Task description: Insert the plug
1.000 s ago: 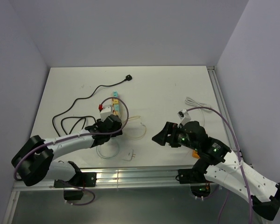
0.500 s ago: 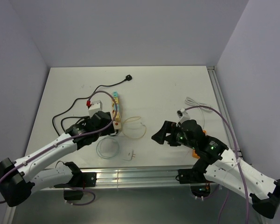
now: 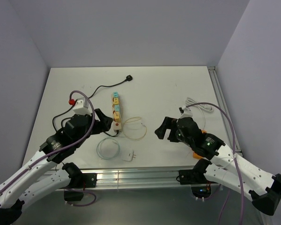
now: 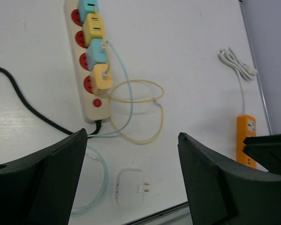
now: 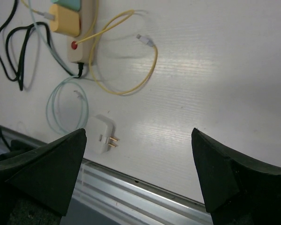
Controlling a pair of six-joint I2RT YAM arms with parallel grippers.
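Spread wide and holding nothing, my left gripper (image 4: 131,136) hangs just left of the cord end of the long cream power strip with red sockets (image 4: 86,61). My right gripper (image 5: 138,133) is just as wide apart and empty, well off to the strip's right. The small white two-pronged plug (image 4: 129,189) lies flat and loose on the white table (image 3: 168,89), nearer me than the strip's cord end, its prongs pointing to my right. Yellow and teal plug blocks (image 4: 94,28) sit in the strip. A thin yellow cable (image 4: 145,101) loops beside the strip's near end, and a pale teal cable coil (image 3: 107,148) lies between strip and plug. A black cord (image 3: 98,89) trails off to the strip's left.
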